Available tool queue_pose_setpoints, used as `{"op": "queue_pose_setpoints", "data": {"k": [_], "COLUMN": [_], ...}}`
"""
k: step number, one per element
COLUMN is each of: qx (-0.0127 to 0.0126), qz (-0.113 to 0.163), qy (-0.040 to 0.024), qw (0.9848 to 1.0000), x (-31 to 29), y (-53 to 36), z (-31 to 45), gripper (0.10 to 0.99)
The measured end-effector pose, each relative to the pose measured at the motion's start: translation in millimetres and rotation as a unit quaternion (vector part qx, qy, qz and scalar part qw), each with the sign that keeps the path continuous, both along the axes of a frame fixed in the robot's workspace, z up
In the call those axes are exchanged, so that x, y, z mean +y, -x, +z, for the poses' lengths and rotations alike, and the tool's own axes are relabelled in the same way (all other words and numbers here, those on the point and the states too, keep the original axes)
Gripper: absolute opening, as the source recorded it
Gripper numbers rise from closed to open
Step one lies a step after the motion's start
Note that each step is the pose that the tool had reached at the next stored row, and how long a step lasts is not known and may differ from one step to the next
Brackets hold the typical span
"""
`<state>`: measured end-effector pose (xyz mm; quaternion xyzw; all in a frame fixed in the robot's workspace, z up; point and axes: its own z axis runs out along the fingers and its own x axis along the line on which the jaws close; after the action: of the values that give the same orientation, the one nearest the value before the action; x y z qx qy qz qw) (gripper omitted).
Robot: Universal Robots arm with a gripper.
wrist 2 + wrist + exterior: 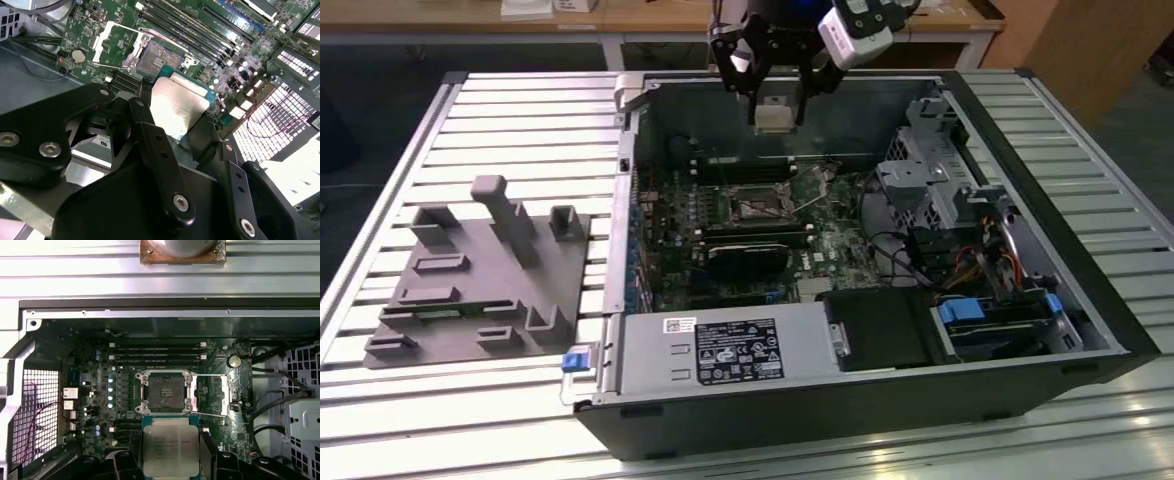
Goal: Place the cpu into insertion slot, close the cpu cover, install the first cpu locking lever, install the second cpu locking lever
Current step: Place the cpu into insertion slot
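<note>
My gripper [777, 112] is shut on the cpu [777, 116], a flat square chip with a pale silver top, and holds it by two opposite edges high above the open computer case. In both wrist views the cpu [169, 447] [178, 106] hangs clear of the board between the black fingers [150, 135]. The insertion slot [167, 391] [158, 56] [758, 206] lies open with its dark centre bare. The cpu cover [230, 391] [101, 43] is swung open, lying to one side of the slot.
The black computer case [854, 400] lies on a slatted metal table [520, 120]. Long memory slots [157, 352] run beside the socket, and a black block [750, 262] sits near it. Cables and a drive cage [921, 180] fill the exterior view's right. A grey fixture [480, 275] stands on its left.
</note>
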<state>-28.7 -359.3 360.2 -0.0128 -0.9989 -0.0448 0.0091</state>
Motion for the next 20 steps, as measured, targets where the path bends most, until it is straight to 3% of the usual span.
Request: {"op": "queue_pose_setpoints", "data": {"k": [20], "qx": [0.0000], "qz": [0.000], "qy": [0.0000], "qw": [1.0000], "x": [0.0], "y": [0.0], "z": [-13.6], "gripper": [0.541]}}
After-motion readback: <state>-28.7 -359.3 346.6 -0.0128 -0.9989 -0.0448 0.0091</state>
